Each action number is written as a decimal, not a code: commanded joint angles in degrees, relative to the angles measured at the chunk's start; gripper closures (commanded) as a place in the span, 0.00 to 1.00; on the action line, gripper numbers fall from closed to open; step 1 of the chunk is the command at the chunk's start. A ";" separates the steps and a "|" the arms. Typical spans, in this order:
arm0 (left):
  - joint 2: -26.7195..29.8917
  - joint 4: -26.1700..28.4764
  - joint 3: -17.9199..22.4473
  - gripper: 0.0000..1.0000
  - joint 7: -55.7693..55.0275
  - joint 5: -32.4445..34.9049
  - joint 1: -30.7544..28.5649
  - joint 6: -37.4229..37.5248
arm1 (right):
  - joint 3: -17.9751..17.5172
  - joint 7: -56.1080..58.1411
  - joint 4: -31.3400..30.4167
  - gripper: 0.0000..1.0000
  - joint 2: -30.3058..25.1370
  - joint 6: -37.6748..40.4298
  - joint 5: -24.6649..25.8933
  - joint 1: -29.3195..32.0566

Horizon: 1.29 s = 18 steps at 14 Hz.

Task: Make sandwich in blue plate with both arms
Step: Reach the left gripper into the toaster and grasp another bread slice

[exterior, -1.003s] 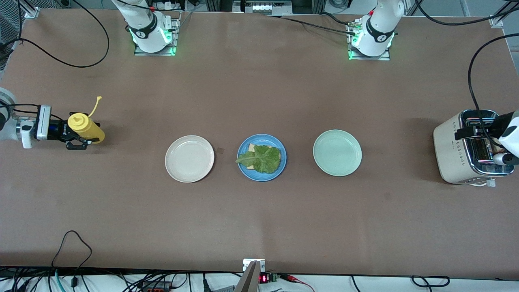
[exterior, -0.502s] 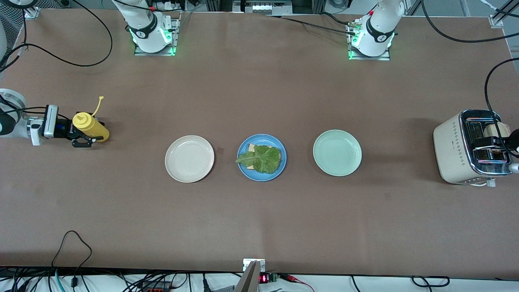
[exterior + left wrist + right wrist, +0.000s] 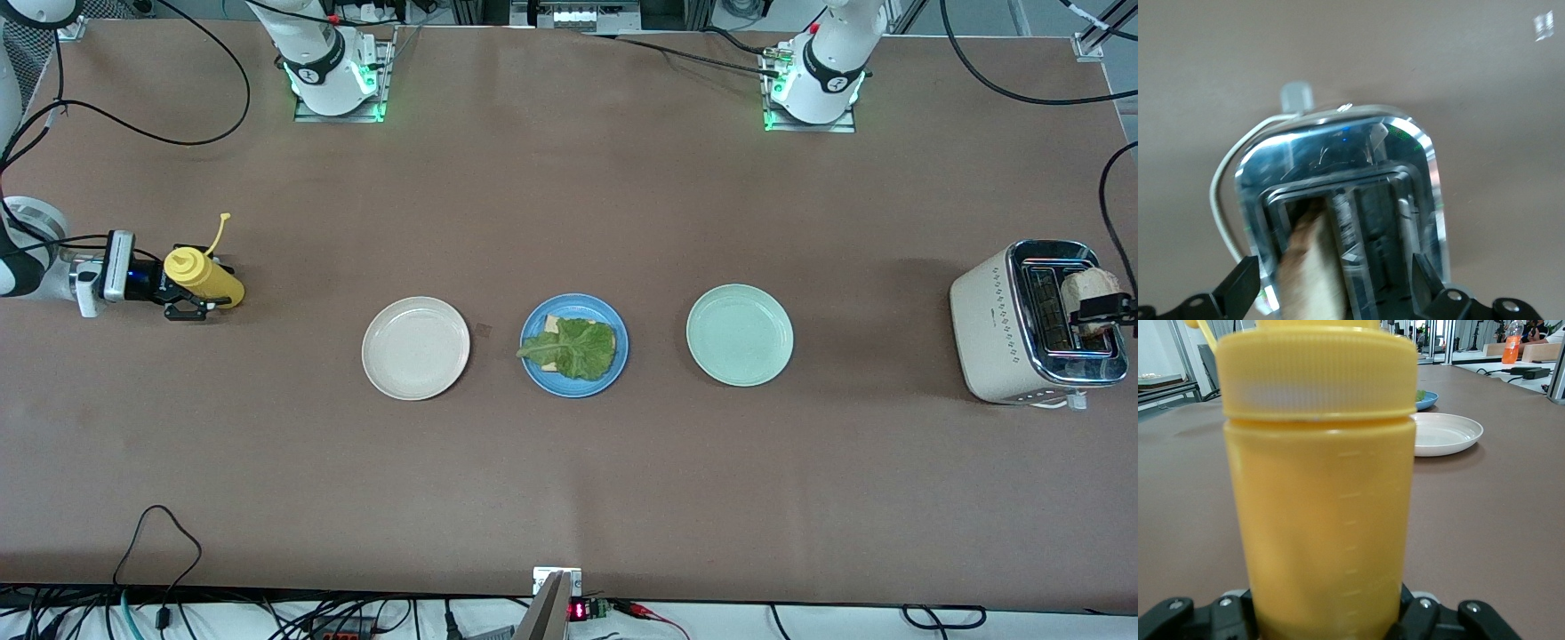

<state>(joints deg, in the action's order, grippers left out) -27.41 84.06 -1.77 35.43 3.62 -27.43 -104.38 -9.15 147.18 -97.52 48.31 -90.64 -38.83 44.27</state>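
Front view: blue plate [image 3: 573,346] mid-table between cream plate [image 3: 415,348] and mint plate [image 3: 739,334], holding one bread slice [image 3: 553,325] mostly covered by a lettuce leaf [image 3: 573,347]; no top slice on it. Right gripper [image 3: 185,289] at the right arm's end of the table, jaws clamped around a yellow squeeze bottle [image 3: 203,276]. Left gripper [image 3: 1101,313] over the toaster [image 3: 1009,322] at the left arm's end, jaws open over a bread slice [image 3: 1090,289] in a slot.
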 commanded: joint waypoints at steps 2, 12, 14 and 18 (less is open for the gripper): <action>-0.98 -0.75 -0.60 0.00 4.39 0.07 -4.11 0.75 | -0.26 -0.23 0.76 0.00 1.26 1.26 -1.16 0.64; -1.77 1.37 -1.13 0.44 3.51 -0.19 -4.30 6.54 | 2.29 0.12 1.37 0.00 1.17 2.40 -0.64 1.25; -1.77 1.28 -1.22 0.63 4.04 -0.19 -4.65 8.65 | 3.26 0.30 2.25 0.00 1.17 3.54 -0.29 1.34; -1.51 0.93 -1.22 0.95 4.39 -0.11 -4.65 9.81 | 3.79 -0.31 5.23 0.00 0.21 6.08 -0.20 1.96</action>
<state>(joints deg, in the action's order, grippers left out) -29.27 85.55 -2.65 38.75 3.60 -31.63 -95.79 -5.35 147.12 -94.46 49.06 -86.91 -39.05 45.68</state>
